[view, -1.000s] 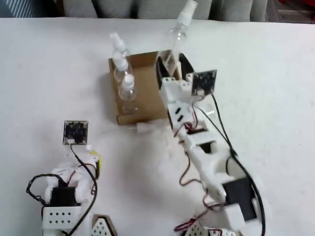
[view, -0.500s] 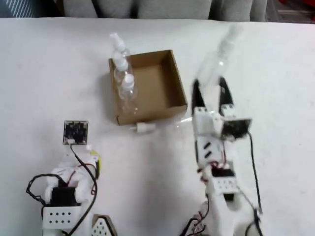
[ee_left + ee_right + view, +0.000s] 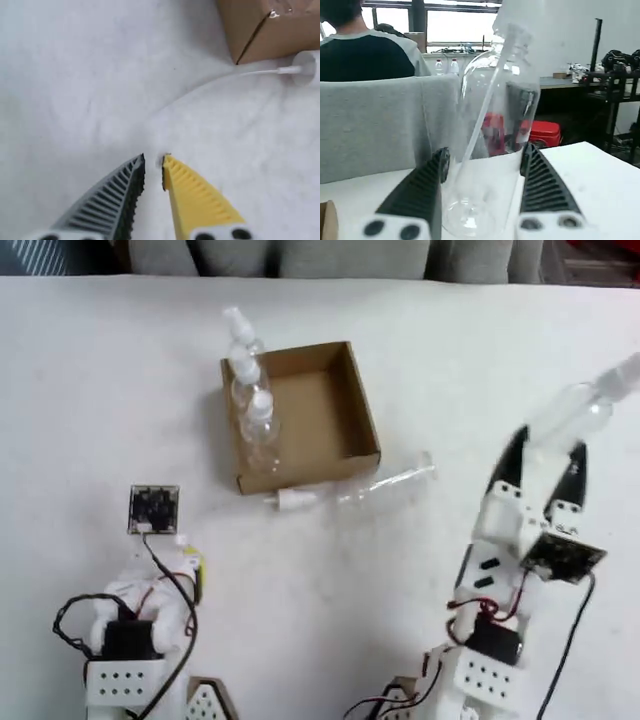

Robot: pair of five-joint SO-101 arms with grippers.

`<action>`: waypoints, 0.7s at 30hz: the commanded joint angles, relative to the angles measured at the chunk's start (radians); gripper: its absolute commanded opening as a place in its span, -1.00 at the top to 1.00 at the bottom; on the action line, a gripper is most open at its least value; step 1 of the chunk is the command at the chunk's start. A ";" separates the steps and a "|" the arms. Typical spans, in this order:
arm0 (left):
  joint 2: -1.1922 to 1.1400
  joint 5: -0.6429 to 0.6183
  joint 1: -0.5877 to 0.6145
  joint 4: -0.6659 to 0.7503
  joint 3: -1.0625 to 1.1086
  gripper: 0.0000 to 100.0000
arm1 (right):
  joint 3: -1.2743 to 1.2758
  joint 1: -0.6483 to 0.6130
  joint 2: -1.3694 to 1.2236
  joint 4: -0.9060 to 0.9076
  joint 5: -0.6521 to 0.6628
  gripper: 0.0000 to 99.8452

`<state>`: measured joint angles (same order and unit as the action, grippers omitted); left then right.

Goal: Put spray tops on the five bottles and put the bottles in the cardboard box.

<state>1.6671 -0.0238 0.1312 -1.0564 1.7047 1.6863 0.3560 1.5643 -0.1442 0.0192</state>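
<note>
The cardboard box (image 3: 320, 410) stands mid-table with three spray-topped bottles (image 3: 247, 380) upright along its left wall. My right gripper (image 3: 545, 455) is far right of the box, shut on a clear bottle (image 3: 578, 412) that tilts away. In the right wrist view this bottle (image 3: 490, 145) sits between the black fingers (image 3: 422, 195), with a dip tube inside and a spray top on it. A clear bottle (image 3: 392, 483) lies in front of the box, beside a loose spray top (image 3: 290, 500). My left gripper (image 3: 153, 167) is shut on nothing, low over the cloth, short of the spray top (image 3: 306, 67).
A white cloth covers the table (image 3: 100, 390). The left arm's base (image 3: 130, 640) sits at the front left and the right arm's base (image 3: 485, 670) at the front right. Grey chair backs (image 3: 330, 255) line the far edge.
My right arm has swung from above the box out to the right, carrying the bottle with it. The bottle lying in front of the box has come into view. The left arm has kept still.
</note>
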 commanded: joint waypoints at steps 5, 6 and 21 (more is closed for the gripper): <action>0.008 0.014 -0.007 0.032 -0.005 0.84 | 0.008 0.038 0.177 0.171 0.169 0.97; 0.008 0.014 -0.007 0.031 -0.005 0.84 | 0.008 0.045 0.176 0.173 0.170 0.97; 0.008 0.014 -0.007 0.031 -0.005 0.84 | 0.003 0.117 -0.022 -0.079 0.221 0.97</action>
<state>1.6671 -0.0238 0.1312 -1.0564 1.7047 1.6863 0.4649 1.6011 -0.1565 0.2217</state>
